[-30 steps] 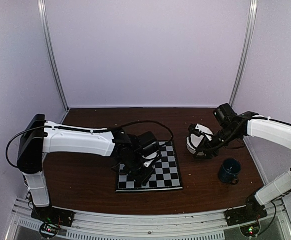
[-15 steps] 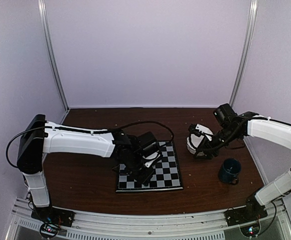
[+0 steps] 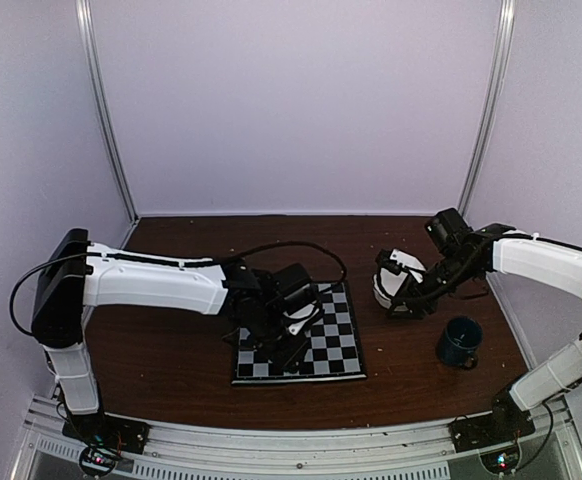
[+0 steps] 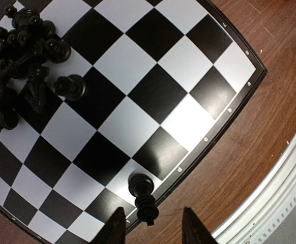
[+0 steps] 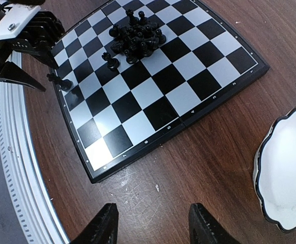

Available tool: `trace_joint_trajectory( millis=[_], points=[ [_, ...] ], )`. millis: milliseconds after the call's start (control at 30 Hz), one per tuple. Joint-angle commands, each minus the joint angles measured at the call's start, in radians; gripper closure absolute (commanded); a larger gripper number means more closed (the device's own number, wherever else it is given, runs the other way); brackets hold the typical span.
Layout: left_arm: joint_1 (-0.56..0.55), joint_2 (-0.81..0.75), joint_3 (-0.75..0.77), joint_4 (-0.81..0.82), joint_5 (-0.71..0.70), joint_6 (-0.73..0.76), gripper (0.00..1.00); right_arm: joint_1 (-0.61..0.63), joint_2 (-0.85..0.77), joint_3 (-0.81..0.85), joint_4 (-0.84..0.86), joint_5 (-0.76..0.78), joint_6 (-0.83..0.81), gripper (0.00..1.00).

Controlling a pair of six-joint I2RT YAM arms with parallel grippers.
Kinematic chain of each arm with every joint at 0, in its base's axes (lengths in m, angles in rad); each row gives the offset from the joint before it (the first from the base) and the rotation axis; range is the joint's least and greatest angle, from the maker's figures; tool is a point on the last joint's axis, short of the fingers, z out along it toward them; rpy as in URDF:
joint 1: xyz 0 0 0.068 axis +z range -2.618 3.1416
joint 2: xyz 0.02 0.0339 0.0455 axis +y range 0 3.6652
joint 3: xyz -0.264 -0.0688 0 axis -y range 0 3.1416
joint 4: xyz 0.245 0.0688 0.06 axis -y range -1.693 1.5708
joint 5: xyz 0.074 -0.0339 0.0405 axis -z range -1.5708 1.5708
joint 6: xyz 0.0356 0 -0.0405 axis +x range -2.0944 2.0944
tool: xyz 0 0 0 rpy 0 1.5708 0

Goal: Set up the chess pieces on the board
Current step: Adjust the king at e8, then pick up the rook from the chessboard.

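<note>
The left gripper (image 4: 153, 231), jaws parted and free of the lone chess piece (image 4: 142, 194) on an edge square of the board (image 4: 224, 61), does best to rise straight off the board, no sideways brush, before reaching for the heap (image 4: 21, 56) further in.

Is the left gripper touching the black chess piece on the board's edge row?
Apart. In the left wrist view the black chess piece stands between the fingers of the left gripper, with a clear gap on each side.
</note>
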Motion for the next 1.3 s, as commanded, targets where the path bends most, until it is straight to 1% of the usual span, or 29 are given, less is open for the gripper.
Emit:
trace_joint_trajectory(
  millis=[0, 33, 233, 267, 367, 433, 533, 567, 600, 700, 800, 1033, 1200, 1267],
  points=[
    [0.000, -0.048, 0.017, -0.022, -0.011, 0.024, 0.57, -0.005, 0.004, 0.005, 0.006, -0.019, 0.004, 0.50],
    [-0.001, -0.057, 0.026, -0.022, -0.015, 0.034, 0.55, -0.004, 0.007, 0.005, 0.007, -0.020, 0.001, 0.50],
    [0.012, -0.113, 0.100, -0.093, -0.069, 0.099, 0.51, -0.005, 0.014, 0.020, -0.016, -0.022, -0.013, 0.50],
    [0.023, -0.128, 0.101, -0.097, -0.069, 0.107, 0.51, -0.005, 0.009, 0.020, -0.019, -0.021, -0.017, 0.50],
    [0.067, -0.187, 0.082, -0.086, -0.127, 0.122, 0.50, -0.004, -0.005, 0.035, -0.043, -0.013, -0.033, 0.50],
    [0.094, -0.230, 0.060, -0.057, -0.179, 0.134, 0.49, -0.005, -0.010, 0.048, -0.067, -0.007, -0.055, 0.50],
    [0.149, -0.297, 0.007, 0.028, -0.236, 0.121, 0.48, -0.005, -0.010, 0.060, -0.084, -0.005, -0.075, 0.50],
    [0.171, -0.320, -0.016, 0.072, -0.250, 0.114, 0.46, -0.003, -0.006, 0.065, -0.092, -0.007, -0.081, 0.50],
    [0.191, -0.339, -0.037, 0.103, -0.264, 0.108, 0.43, -0.002, 0.001, 0.074, -0.101, -0.008, -0.085, 0.50],
    [0.272, -0.364, -0.074, 0.142, -0.241, 0.117, 0.40, 0.004, 0.025, 0.112, -0.137, -0.017, -0.101, 0.50],
    [0.346, -0.343, -0.062, 0.112, -0.212, 0.141, 0.40, 0.019, 0.040, 0.138, -0.160, -0.013, -0.112, 0.50],
    [0.399, -0.336, -0.065, 0.063, -0.199, 0.180, 0.40, 0.059, 0.062, 0.170, -0.165, 0.028, -0.119, 0.51],
    [0.457, -0.351, -0.002, -0.021, -0.197, 0.267, 0.41, 0.091, 0.114, 0.238, -0.188, 0.058, -0.136, 0.53],
    [0.509, -0.349, 0.019, -0.048, -0.192, 0.312, 0.42, 0.107, 0.143, 0.275, -0.199, 0.067, -0.146, 0.54]
  ],
)
